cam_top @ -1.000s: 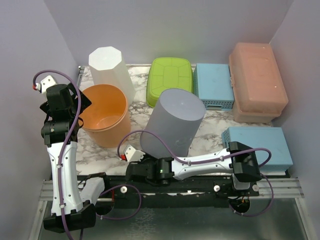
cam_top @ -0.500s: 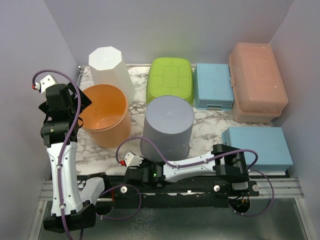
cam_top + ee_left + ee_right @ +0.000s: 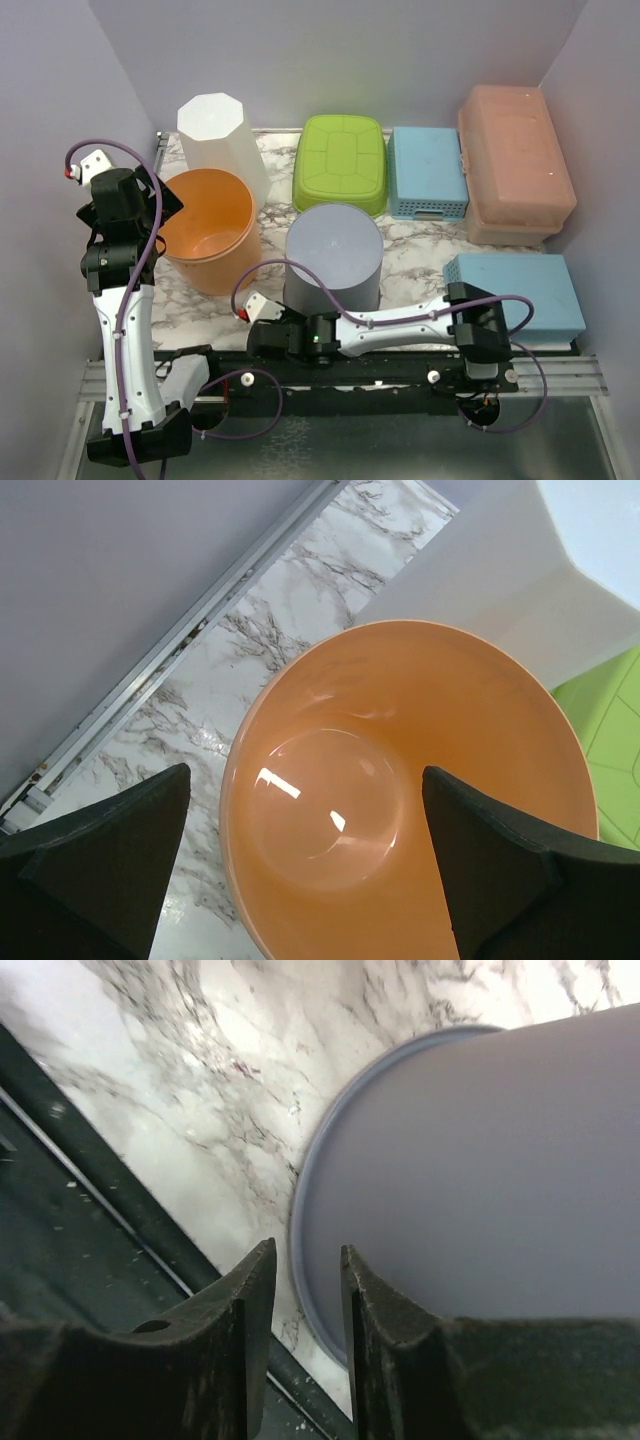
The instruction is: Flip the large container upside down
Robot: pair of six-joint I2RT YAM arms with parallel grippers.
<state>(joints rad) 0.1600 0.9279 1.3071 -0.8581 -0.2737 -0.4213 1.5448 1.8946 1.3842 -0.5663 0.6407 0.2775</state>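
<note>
Two fingers (image 3: pixel 250 1340) of the right hand (image 3: pixel 305 1252) stand a little apart, and the rim of the grey container (image 3: pixel 333 255) shows in the narrow gap between them, with neither finger visibly pressing on it. That gap is my worry: it looks tight, so if the hand draws off without parting wider, or lifts as it goes, a finger could snag the rim and drag the container across the tabletop (image 3: pixel 200 1070) or tip it over. A sideways swing could also shove it against the orange tub (image 3: pixel 215 272). The container stands base up with its rim flat on the marble, just beside the orange tub on the side away from the left arm, so the turn looks done; the right hand lies low at the container's foot, on the side toward the arm bases. The left hand (image 3: pixel 305 780) hangs above the orange tub's mouth, spread wide and holding nothing
</note>
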